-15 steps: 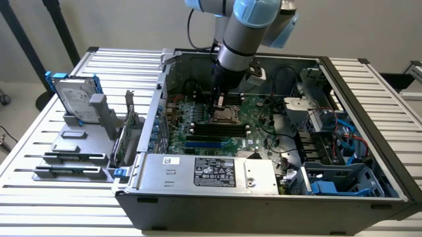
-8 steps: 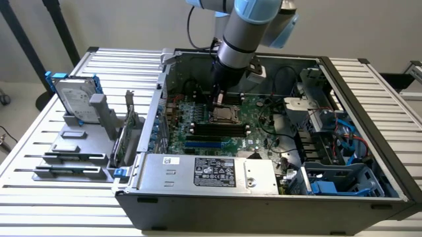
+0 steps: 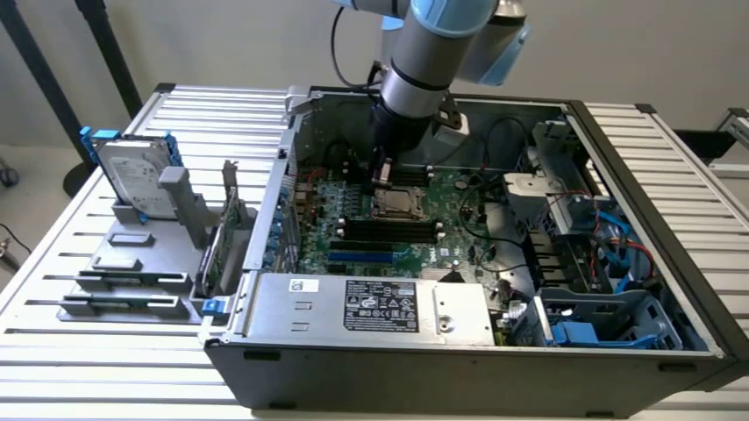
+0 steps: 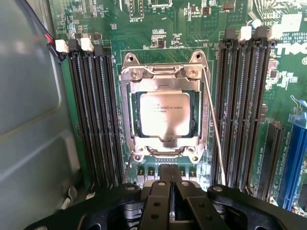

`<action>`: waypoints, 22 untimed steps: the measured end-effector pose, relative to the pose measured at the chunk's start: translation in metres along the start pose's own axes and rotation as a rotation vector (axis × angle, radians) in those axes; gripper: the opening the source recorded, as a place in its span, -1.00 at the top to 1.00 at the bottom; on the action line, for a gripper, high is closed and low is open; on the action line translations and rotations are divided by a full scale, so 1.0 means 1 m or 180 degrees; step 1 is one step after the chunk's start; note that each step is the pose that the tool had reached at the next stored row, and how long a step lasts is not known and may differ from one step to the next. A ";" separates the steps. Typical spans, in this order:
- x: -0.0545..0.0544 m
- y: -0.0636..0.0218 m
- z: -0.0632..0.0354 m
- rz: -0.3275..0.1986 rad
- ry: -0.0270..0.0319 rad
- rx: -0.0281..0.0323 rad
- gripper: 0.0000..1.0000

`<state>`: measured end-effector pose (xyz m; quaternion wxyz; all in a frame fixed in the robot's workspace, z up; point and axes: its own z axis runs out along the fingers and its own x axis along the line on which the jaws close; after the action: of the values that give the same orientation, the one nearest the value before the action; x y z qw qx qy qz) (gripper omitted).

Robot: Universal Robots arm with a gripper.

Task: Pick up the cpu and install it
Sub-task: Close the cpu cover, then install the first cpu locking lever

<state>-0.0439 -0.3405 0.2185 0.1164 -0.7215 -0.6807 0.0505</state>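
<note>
Jaws pressed together, empty.
Small square silvery-grey cpu (image 4: 165, 114) sits inside the metal-framed socket (image 4: 160, 73) just beside them.

The robot's build
Grey-silver arm (image 3: 412, 61) with pale-blue joint caps (image 3: 501, 48), a black cable (image 3: 335, 44) alongside; matte black gripper (image 4: 170, 168) dotted with small screws (image 4: 215, 189).

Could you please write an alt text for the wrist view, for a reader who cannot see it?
The cpu sits in the metal-framed socket of a green board, with rows of black memory slots on either side. The hand, shut and holding nothing, hangs close to the socket.
</note>
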 end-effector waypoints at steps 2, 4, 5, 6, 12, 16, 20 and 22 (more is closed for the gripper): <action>-0.001 -0.0027 -0.0017 0.0002 0.0008 0.0001 0.79; -0.002 -0.0040 -0.0022 0.0004 0.0010 0.0001 0.79; -0.002 -0.0040 -0.0022 0.0004 0.0010 0.0001 0.79; -0.002 -0.0040 -0.0022 0.0004 0.0011 0.0001 0.79; -0.002 -0.0041 -0.0022 0.0004 0.0010 0.0001 0.79; -0.002 -0.0041 -0.0022 0.0004 0.0010 0.0001 0.79; -0.002 -0.0057 -0.0020 0.0005 0.0015 0.0002 0.79; -0.003 -0.0100 -0.0010 0.0004 0.0040 0.0003 0.79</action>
<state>-0.0535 -0.3431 0.2216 0.1209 -0.7221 -0.6795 0.0464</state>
